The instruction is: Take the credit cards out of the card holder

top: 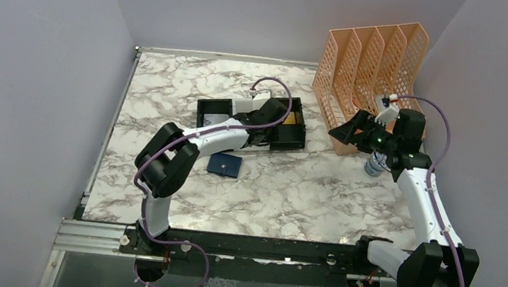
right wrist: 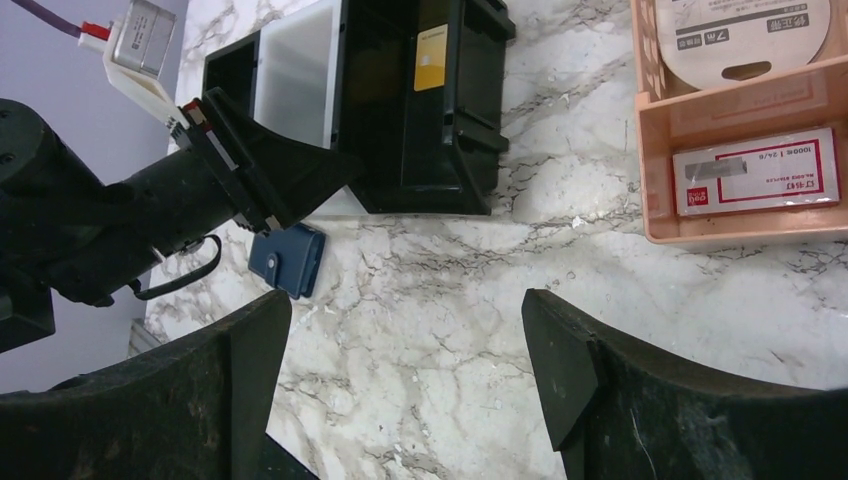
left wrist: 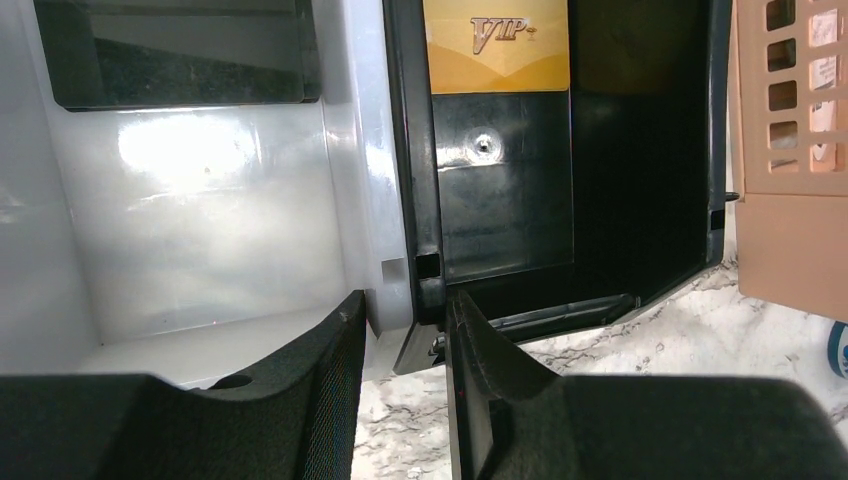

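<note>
One gold card (left wrist: 497,45) lies inside the tray (left wrist: 405,150), seemingly the drop spot, where the left gripper (left wrist: 405,310) hangs over the divider, fingers closed on it; the shut card holder (top: 225,164) sits just in front of the tray, the right gripper (right wrist: 405,370) spread wide, idle, right of it

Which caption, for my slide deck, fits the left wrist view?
Left gripper closed on the tray divider, gold VIP card lying in the black compartment beyond.
</note>
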Robot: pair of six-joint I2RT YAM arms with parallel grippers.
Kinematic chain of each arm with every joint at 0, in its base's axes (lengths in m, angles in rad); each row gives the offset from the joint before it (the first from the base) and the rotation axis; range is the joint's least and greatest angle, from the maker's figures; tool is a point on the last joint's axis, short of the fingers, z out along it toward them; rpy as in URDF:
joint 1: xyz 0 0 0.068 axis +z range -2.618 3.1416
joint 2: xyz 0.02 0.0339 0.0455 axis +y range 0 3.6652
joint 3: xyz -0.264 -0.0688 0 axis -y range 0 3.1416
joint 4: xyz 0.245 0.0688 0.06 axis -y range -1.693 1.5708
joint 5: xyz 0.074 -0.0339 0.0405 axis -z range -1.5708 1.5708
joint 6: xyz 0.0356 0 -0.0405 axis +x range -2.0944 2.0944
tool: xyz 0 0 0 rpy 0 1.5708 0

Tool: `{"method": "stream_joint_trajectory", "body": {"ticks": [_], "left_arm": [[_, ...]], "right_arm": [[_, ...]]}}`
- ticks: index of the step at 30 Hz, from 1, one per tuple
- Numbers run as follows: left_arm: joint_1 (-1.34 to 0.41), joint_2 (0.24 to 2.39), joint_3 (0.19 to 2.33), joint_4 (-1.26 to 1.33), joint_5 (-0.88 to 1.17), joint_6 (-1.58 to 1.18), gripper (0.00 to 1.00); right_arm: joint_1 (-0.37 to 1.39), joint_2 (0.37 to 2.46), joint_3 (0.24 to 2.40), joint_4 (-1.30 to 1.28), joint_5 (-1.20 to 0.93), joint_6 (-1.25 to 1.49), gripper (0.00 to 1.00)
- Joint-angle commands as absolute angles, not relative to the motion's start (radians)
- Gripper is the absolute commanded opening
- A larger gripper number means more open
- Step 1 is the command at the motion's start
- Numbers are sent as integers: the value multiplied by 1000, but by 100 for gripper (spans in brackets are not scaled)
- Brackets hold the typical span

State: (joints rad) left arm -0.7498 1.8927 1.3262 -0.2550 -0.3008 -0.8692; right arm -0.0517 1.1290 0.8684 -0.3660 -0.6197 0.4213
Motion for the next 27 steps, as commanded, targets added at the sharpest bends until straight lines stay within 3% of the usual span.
{"method": "stream_joint_trajectory", "body": {"ticks": [1,5,8,18,21,24,27], "left_arm": [[-776,1918,1277,-351,-256,-905,33],[-784,1910,1271,-351,-258,-904,34],[-788,1898,1280,-352,-253,-890,50],[-788,1729,1293,-350,-310,-810,81],[-787,1682,1295,-347,-324,-775,86],[-785,1638,1285,-349,-332,-759,88],[-758,1576,1235,-349,-350,-755,95]], "right_arm": [[-52,1109,853,-381,-647,413,87],[-52,1107,854,-386,-648,412,88],[-52,1110,862,-394,-672,386,88],[-42,1128,867,-379,-706,368,88],[-21,1148,860,-367,-700,373,88],[37,1169,862,-358,-698,375,88],[202,1201,882,-345,-610,390,87]]}}
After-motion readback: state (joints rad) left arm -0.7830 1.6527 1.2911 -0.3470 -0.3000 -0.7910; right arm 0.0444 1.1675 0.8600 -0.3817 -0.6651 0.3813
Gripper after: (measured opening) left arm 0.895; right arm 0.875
